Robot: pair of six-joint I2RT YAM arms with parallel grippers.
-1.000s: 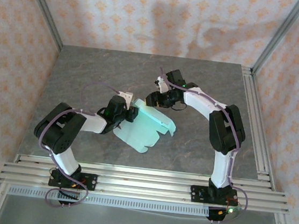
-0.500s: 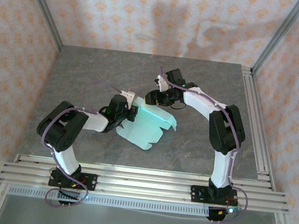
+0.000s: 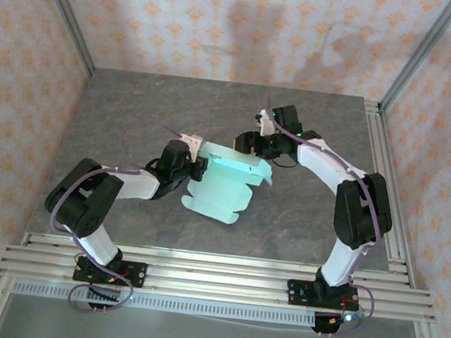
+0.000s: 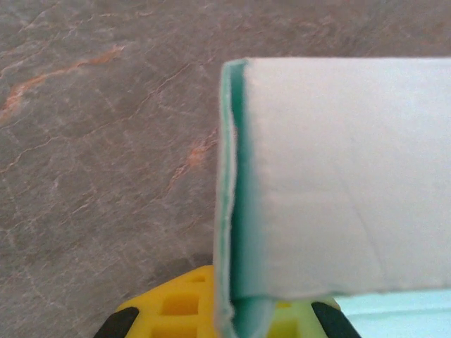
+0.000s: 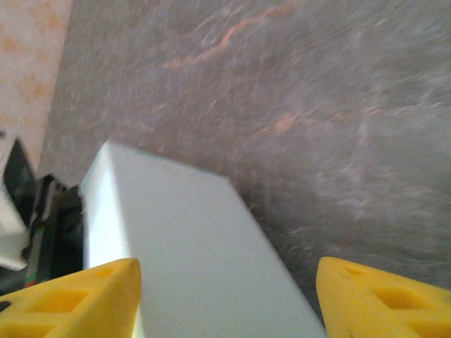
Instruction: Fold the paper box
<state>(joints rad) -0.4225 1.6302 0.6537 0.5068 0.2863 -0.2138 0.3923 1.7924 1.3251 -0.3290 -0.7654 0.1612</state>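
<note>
The paper box (image 3: 225, 187) is a pale mint-green card sheet lying mid-table, with its far panel folded up. My left gripper (image 3: 198, 168) is shut on the sheet's left edge. In the left wrist view the folded card (image 4: 338, 176) rises between the yellow fingers (image 4: 173, 304) of my left gripper (image 4: 236, 320). My right gripper (image 3: 250, 145) hovers at the box's far edge. In the right wrist view the right gripper (image 5: 227, 292) is open, its jaws wide apart. The raised panel (image 5: 190, 246) lies between them, with a gap on the right side.
The grey marbled tabletop (image 3: 134, 110) is bare around the box. An aluminium rail (image 3: 214, 270) runs along the near edge and another rail (image 3: 383, 179) along the right side. Patterned walls close in the back and sides.
The left gripper has shut on the sheet's left edge. The right arm has swung right and back while its jaws widened. The box's far panel now stands more folded.
</note>
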